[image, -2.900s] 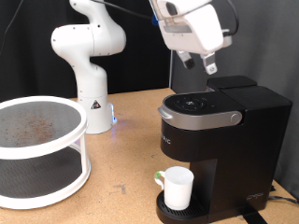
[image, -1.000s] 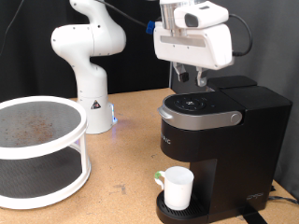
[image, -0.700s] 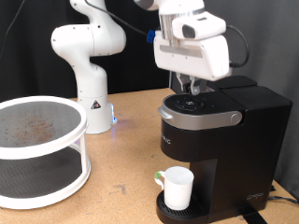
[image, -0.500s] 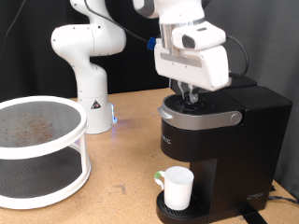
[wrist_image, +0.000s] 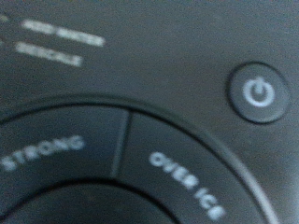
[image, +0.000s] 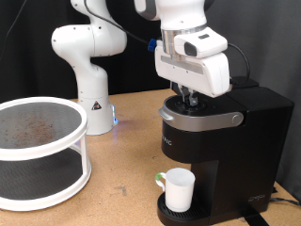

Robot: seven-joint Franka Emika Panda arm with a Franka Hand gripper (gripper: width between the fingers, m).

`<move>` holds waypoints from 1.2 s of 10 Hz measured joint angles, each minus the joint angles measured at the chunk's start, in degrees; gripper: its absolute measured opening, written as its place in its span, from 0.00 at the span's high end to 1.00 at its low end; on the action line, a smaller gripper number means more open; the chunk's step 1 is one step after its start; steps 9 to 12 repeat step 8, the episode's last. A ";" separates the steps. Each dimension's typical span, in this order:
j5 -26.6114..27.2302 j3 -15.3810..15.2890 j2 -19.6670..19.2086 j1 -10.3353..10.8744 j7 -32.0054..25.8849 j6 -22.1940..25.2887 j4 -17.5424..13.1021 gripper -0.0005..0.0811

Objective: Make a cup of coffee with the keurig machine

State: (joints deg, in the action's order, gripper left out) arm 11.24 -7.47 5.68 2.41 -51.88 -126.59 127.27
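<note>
The black keurig machine (image: 221, 141) stands at the exterior view's right, lid down, with its grey-silver handle (image: 199, 120) at the front. The white cup (image: 178, 189) stands on the round drip base under the spout. My gripper (image: 191, 102) hangs straight down over the machine's top button panel, fingertips at or just above the buttons. The wrist view is filled by that panel: the power button (wrist_image: 257, 92) and the labels STRONG (wrist_image: 42, 154) and OVER ICE (wrist_image: 187, 182). No fingers show in the wrist view.
A white two-tier round rack (image: 38, 151) stands at the exterior view's left. The white robot base (image: 89, 56) is behind, with a blue light near its foot. The wooden table (image: 122, 179) lies between rack and machine.
The gripper has swung from high above the front of the machine, turned to point down, and lowered onto the top button panel. The cup and machine have not moved.
</note>
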 joint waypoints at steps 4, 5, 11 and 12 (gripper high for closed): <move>0.06 0.33 -2.03 -0.20 0.57 5.38 -3.17 0.99; 0.06 0.45 -2.48 -0.21 0.61 6.53 -3.91 0.99; -0.03 0.84 -4.92 -0.22 0.77 12.14 -7.60 0.99; -0.03 0.84 -4.92 -0.22 0.77 12.14 -7.60 0.99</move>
